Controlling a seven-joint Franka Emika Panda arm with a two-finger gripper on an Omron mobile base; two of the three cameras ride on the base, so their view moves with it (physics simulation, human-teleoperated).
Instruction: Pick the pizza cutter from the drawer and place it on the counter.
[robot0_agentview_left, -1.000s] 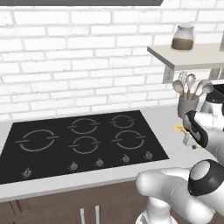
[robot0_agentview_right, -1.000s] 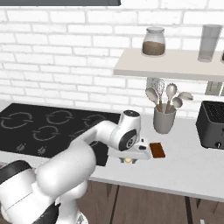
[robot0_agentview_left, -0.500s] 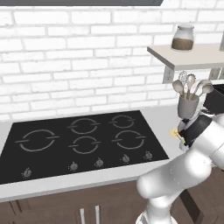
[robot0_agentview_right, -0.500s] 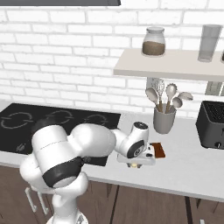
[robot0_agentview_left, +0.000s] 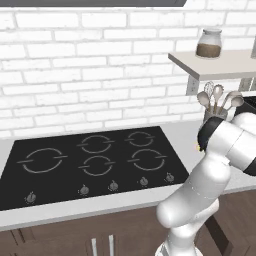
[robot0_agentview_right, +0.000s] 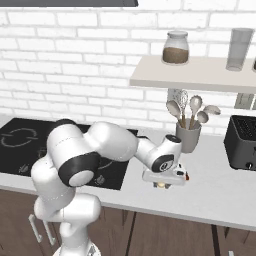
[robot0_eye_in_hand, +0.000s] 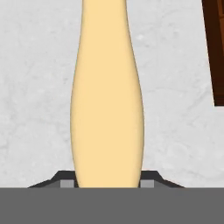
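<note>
Cutter (robot0_eye_in_hand: 107, 100) clamped in hand (robot0_agentview_right: 161, 186), low over grey bench (robot0_agentview_right: 215, 192), near brown block (robot0_eye_in_hand: 215, 48).

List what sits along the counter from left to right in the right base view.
Black cooktop → end effector, low over the counter, with a yellowish bit of the pizza cutter beneath it → grey utensil holder → dark toaster.

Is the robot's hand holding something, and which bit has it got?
Yes. The gripper is holding the pizza cutter by its yellow handle, just over the grey counter.
</note>
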